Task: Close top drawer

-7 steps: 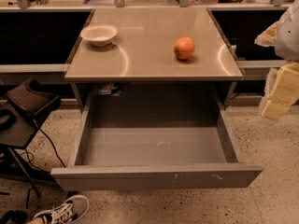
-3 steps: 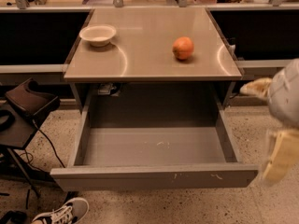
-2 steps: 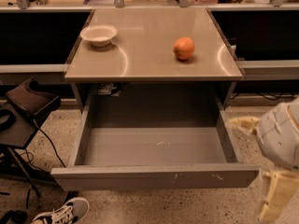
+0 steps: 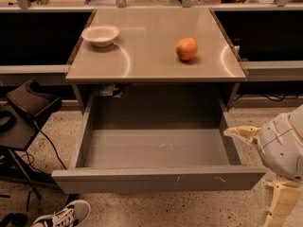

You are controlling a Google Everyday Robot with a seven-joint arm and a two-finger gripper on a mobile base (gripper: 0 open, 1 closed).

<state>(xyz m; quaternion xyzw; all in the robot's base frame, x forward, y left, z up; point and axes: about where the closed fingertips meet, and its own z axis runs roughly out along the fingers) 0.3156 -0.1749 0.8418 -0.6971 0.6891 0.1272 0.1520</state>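
The top drawer (image 4: 156, 178) is a wide, deep grey metal drawer pulled far out from under the tabletop. Its inside is empty, and its flat front faces me with small pale scratches right of centre. My gripper (image 4: 249, 176) is at the lower right, next to the drawer's right front corner. Its pale fingers (image 4: 241, 133) are spread apart and hold nothing. One finger points left over the drawer's right side wall, and the other hangs lower, well above the floor. The rounded grey wrist housing sits behind them at the frame's right edge.
A white bowl (image 4: 100, 35) and an orange (image 4: 187, 48) sit on the tan tabletop (image 4: 151, 56). A black stool (image 4: 26, 105) with cables stands at the left. A sneaker (image 4: 61, 215) is on the speckled floor below the drawer's left corner.
My gripper has come down from the upper right edge to beside the drawer's right front corner. The drawer, bowl and orange have not moved.
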